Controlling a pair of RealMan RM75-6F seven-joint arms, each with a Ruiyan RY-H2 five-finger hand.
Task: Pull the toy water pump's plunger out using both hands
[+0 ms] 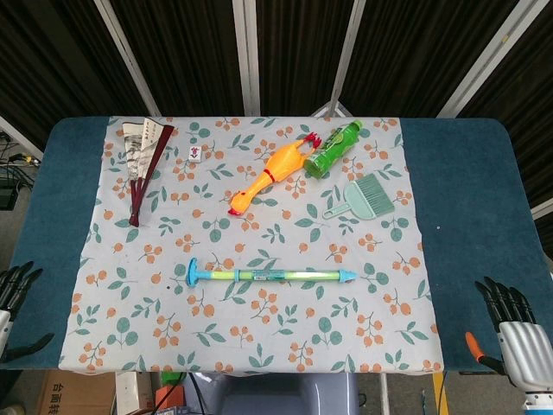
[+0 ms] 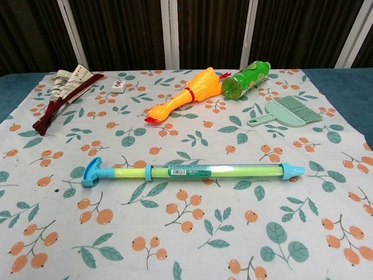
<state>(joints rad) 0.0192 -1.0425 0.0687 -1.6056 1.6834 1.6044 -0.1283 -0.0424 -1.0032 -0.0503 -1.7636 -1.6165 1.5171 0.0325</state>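
The toy water pump (image 1: 270, 275) (image 2: 192, 171) lies flat across the middle of the patterned cloth, a green tube with blue ends. Its T-shaped plunger handle (image 1: 191, 272) (image 2: 91, 171) is at the left end and the blue nozzle (image 1: 346, 276) (image 2: 293, 171) at the right. My left hand (image 1: 12, 298) hangs off the table's left front corner, fingers apart, holding nothing. Off the right front corner my right hand (image 1: 511, 322) is likewise spread and empty. Both hands are far from the pump and out of the chest view.
At the back of the cloth lie a folded fan (image 1: 143, 162) (image 2: 63, 93), a small white tile (image 1: 197, 153) (image 2: 118, 87), a rubber chicken (image 1: 272, 172) (image 2: 185, 100), a green bottle (image 1: 333, 148) (image 2: 247, 79) and a green hand brush (image 1: 363, 197) (image 2: 288, 112).
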